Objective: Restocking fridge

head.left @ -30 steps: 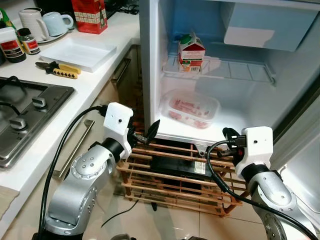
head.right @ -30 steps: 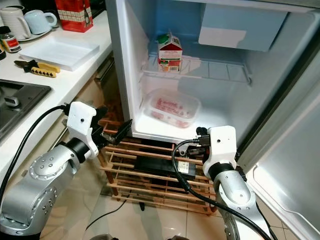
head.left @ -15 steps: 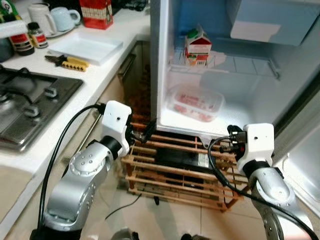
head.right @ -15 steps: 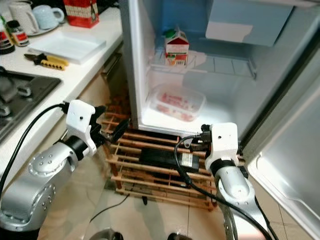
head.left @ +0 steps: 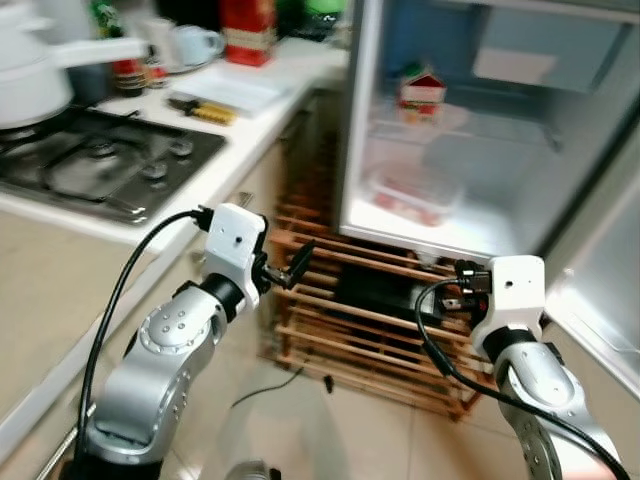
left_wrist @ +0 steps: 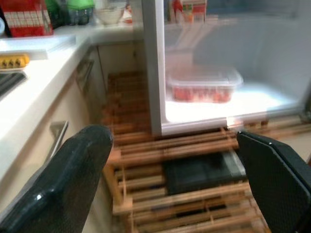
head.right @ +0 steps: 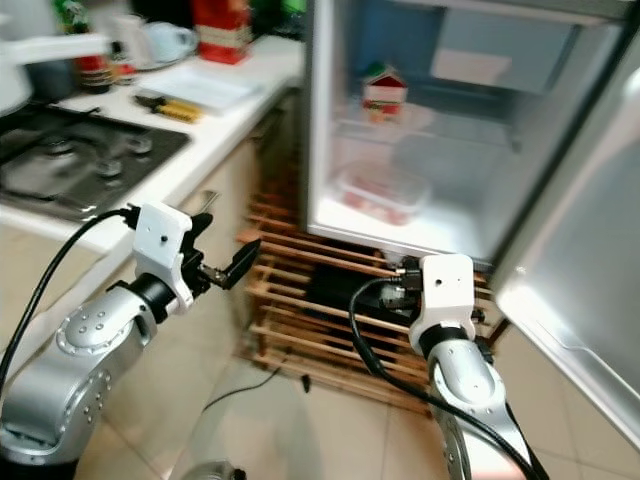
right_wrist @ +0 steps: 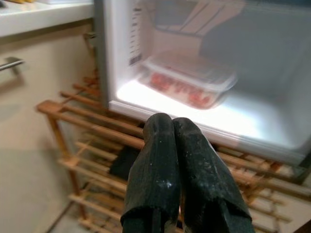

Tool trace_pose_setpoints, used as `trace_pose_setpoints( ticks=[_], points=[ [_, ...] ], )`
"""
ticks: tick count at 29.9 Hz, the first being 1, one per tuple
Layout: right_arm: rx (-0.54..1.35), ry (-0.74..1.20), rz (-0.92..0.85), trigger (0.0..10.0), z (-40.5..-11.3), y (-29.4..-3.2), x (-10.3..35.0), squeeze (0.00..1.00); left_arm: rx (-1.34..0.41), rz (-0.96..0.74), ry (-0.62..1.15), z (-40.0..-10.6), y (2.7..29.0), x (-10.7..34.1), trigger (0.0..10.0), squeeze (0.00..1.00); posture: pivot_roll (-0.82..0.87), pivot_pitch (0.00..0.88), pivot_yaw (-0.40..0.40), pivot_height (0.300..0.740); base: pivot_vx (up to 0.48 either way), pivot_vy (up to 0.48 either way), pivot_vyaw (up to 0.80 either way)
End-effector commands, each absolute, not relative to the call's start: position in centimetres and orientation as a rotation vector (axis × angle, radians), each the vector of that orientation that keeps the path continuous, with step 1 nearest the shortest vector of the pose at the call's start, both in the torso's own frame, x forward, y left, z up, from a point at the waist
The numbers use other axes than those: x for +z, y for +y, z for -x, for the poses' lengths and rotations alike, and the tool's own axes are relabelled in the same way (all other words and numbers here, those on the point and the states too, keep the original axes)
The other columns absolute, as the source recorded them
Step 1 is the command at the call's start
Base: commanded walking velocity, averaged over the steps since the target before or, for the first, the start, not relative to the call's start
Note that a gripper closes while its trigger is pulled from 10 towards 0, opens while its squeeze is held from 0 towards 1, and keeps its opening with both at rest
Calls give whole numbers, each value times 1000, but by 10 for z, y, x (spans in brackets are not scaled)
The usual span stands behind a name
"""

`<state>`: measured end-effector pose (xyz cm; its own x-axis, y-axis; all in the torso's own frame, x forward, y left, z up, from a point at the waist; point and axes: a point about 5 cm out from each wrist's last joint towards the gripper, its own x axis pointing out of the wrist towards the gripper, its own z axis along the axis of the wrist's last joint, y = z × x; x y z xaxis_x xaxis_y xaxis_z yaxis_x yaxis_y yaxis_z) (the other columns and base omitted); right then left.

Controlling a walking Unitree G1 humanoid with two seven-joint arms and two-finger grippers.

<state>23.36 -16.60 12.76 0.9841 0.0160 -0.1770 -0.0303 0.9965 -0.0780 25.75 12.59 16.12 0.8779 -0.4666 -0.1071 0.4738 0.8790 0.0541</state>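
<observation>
White fridge: the open white refrigerator [head.left: 355,150] fills the upper right of the head views, its door [head.right: 580,300] swung out at far right.
Stock inside: a red-and-white gable-top carton [head.left: 422,90] stands on the wire shelf; a clear lidded plastic tub of red food [left_wrist: 204,85] sits on the fridge floor below it.
Under the fridge: a slatted wooden rack [head.left: 380,320] with a flat black box [left_wrist: 201,170] on it.
Left gripper [head.left: 288,270]: at centre left, fingers spread wide apart, holding nothing, aimed toward the rack and fridge.
Right gripper [right_wrist: 177,165]: at lower right, its two black fingers pressed together on nothing.
Counter: upper left, a black gas hob [head.left: 110,165], a white tray [head.left: 235,90], a yellow-handled tool [head.left: 200,108], a red box [head.left: 248,28] and mugs [head.left: 192,42].
Progress: judged early; neither claw carries an item to stock.
Risk: the head views are smeared, suggesting body motion; an outstretched arm could knock the rack or the open door, and a misjudged reach may clip the fridge's edge.
</observation>
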Motion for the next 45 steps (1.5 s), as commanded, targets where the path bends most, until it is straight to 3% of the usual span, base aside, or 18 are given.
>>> trace_pose_setpoints(
  ticks=[1, 12, 32, 45],
  points=[
    [16, 175, 64, 10000, -232, -166, 129, 0, -495, -89, 61, -261, 124, 169, 10000, 0, -4, 3, -8, 740, 0, 0, 0],
    [-16, 220, 49, 10000, -216, -168, 123, 0, -491, -60, 73, -259, 126, 165, 10000, 0, -15, 6, -5, 740, 0, -91, -614],
    [68, 213, 100, 10000, -219, -167, 123, 0, -469, -86, 126, -241, 142, 152, 10000, 0, 10, 0, -26, 740, 0, -421, 0],
    [74, 206, 108, 10000, -224, -168, 121, 0, -474, -98, 102, -248, 141, 158, 10000, 0, 8, 0, -11, 740, 0, -460, 0]
  ],
)
